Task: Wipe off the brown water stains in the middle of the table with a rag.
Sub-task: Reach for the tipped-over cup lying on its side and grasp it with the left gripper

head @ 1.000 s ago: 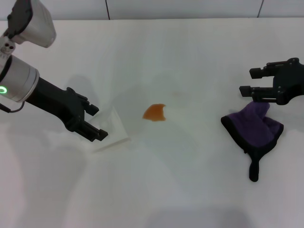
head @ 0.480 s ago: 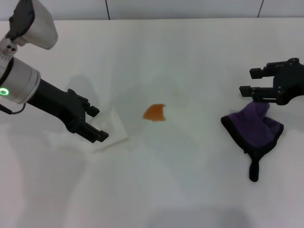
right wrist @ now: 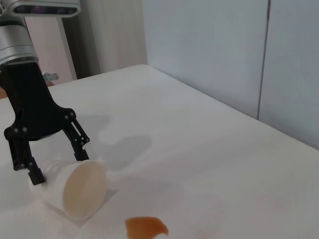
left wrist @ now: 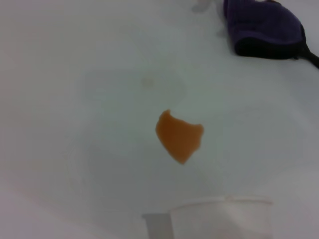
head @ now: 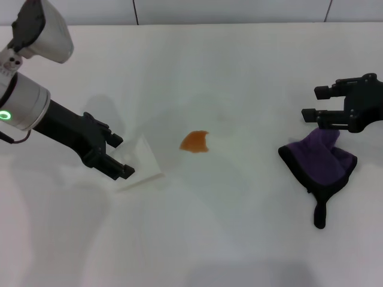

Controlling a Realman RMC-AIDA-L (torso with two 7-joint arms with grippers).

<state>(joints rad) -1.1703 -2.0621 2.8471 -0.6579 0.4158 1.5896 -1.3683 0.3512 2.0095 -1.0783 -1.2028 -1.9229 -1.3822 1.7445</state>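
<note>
The brown water stain (head: 195,142) is a small orange-brown patch in the middle of the white table (head: 239,66). It also shows in the left wrist view (left wrist: 179,137) and the right wrist view (right wrist: 145,226). The dark purple rag (head: 320,158) lies bunched at the right, its black loop tab pointing toward the front; the left wrist view shows it too (left wrist: 264,27). My right gripper (head: 312,103) is open, just behind and above the rag's far edge. My left gripper (head: 119,155) is open at the left, left of the stain, its fingers either side of a cup's end.
A white translucent cup (head: 142,160) lies on its side left of the stain, its mouth toward the stain; it also shows in the right wrist view (right wrist: 79,191) with my left gripper (right wrist: 57,164) behind it. A wall rises beyond the table's far edge.
My left arm has held still by the cup. The right gripper, rag and stain have not moved.
</note>
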